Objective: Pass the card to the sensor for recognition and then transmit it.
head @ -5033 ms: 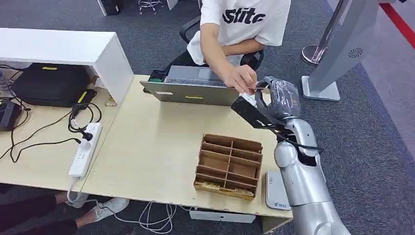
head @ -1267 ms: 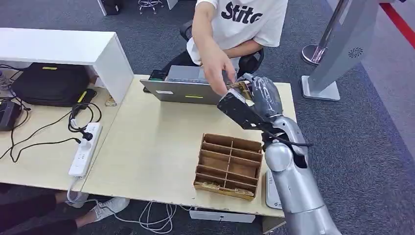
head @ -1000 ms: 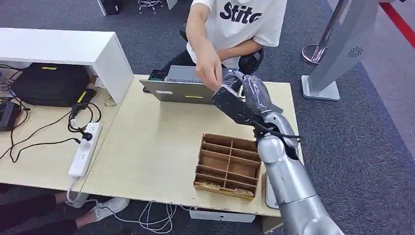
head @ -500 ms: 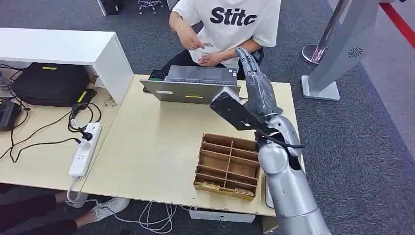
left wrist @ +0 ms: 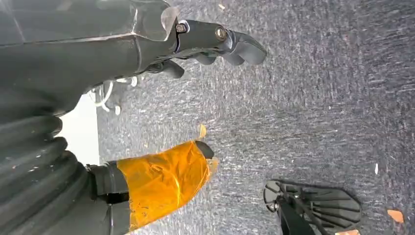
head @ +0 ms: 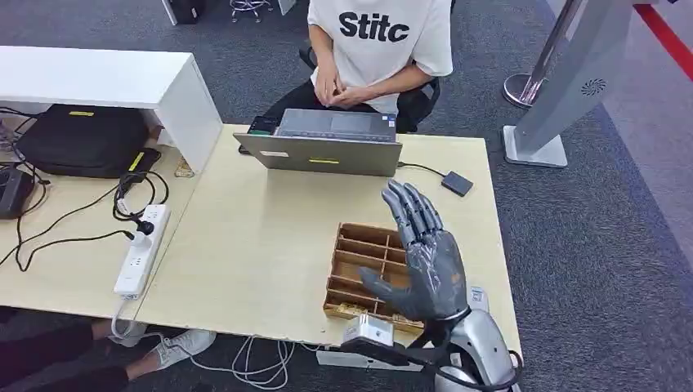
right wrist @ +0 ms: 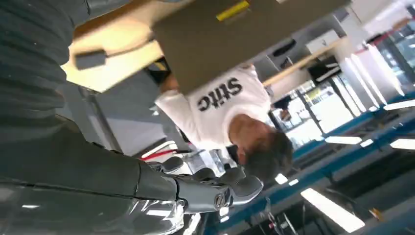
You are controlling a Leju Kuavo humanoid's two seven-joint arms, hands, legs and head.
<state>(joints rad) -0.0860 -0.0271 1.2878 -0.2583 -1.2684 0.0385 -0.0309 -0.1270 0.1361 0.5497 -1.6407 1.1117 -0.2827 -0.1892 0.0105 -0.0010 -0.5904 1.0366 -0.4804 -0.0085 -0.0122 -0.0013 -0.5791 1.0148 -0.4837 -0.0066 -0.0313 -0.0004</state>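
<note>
Grey and dark, the right hand (head: 421,261) hovers palm-down with fingers spread over the brown divided tray (head: 372,265) near the counter's (head: 253,245) front right corner, holding nothing. No card can be made out anywhere; the person (head: 372,49) seated beyond the far edge has both hands together at the lap, and whether a card sits between them is too small to tell. The small dark sensor (head: 457,183) lies flat near the far right edge, cabled toward the laptop (head: 323,145). If another card is to be fetched, it would best come from the tray's front compartments (something pale lies in the nearest row), lifted straight up so it clears the dividers, then carried flat over the sensor. The tray's walls are thin and would likely tip under a sideways push. The laptop's open lid stands close beside the sensor and its cable crosses the approach. A white power strip (head: 141,249) lies at the near left. The left hand (left wrist: 195,41) hangs over carpet, fingers loosely curled, nothing in it
</note>
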